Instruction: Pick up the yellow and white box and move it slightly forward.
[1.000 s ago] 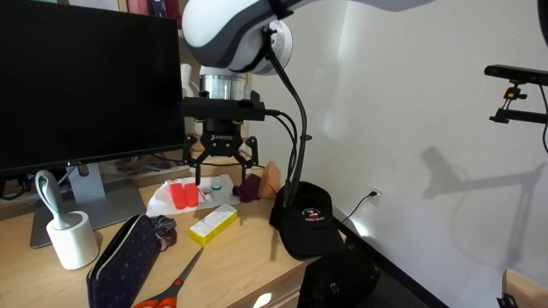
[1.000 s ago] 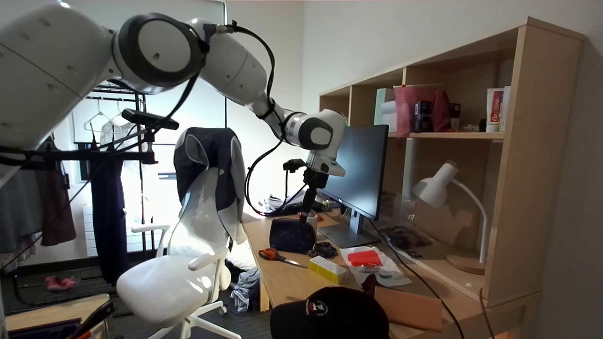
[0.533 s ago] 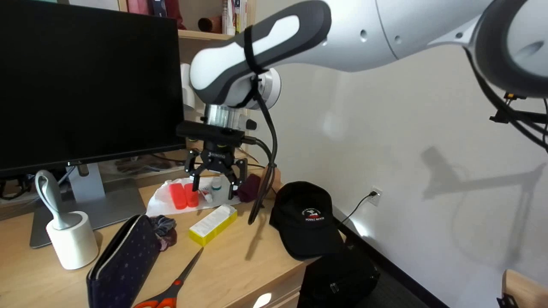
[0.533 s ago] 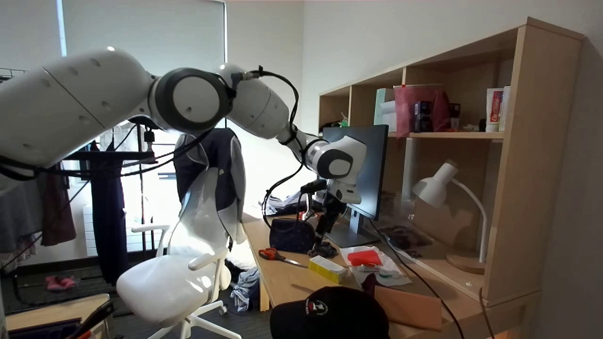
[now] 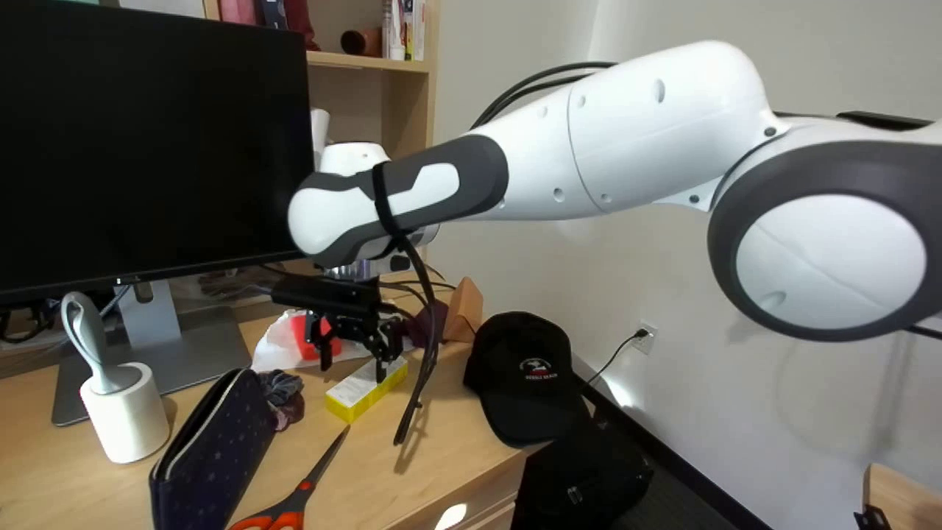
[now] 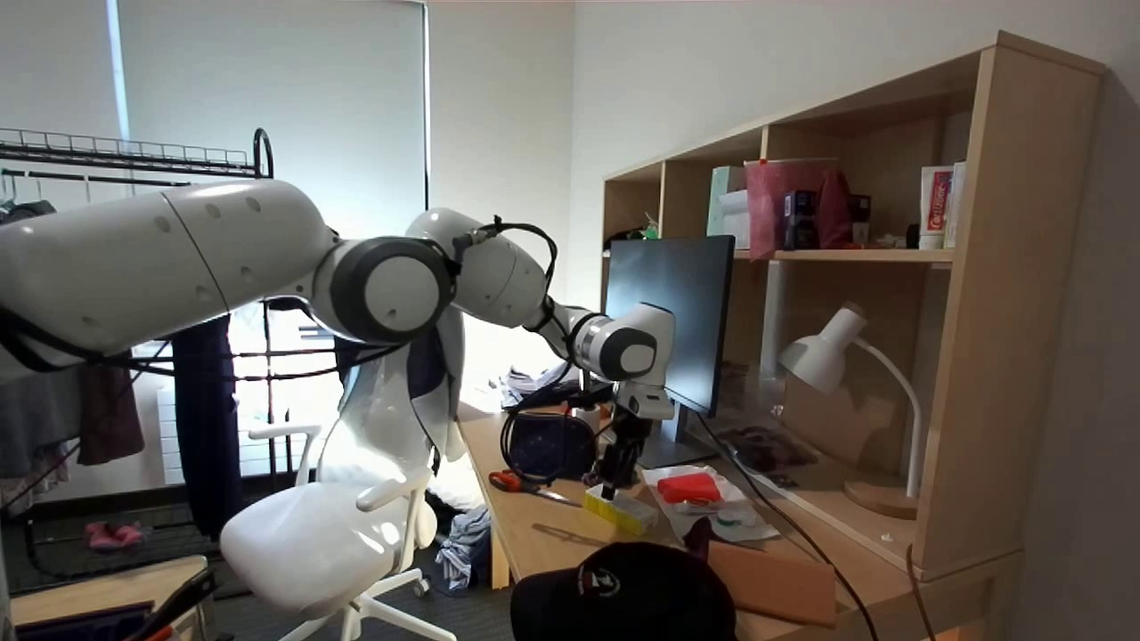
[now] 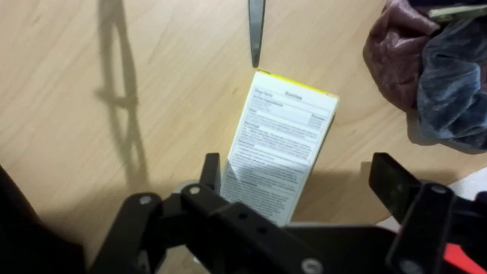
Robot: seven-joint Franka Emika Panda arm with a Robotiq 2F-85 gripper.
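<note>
The yellow and white box (image 5: 368,400) lies flat on the desk, printed white face up. It also shows in an exterior view (image 6: 626,516) and in the wrist view (image 7: 285,129). My gripper (image 5: 353,368) is open and empty, low over the box's rear part; it also shows in an exterior view (image 6: 609,491). In the wrist view my gripper (image 7: 296,161) has its left finger close along the box's left long edge. The right finger stands well apart from the right edge. The box's near end is hidden behind the gripper. Exact height above the box is unclear.
Scissors (image 5: 298,497) point their tip at the box's end. Scrunchies (image 7: 437,76) and a dark pouch (image 5: 213,449) lie to one side. A black cap (image 5: 541,397) lies on the other. Red items (image 6: 690,488) on a white sheet and the monitor (image 5: 147,147) stand behind.
My gripper has come down and forward, from high near the monitor to low over the box, turning slightly. It stays open. The box has not moved.
</note>
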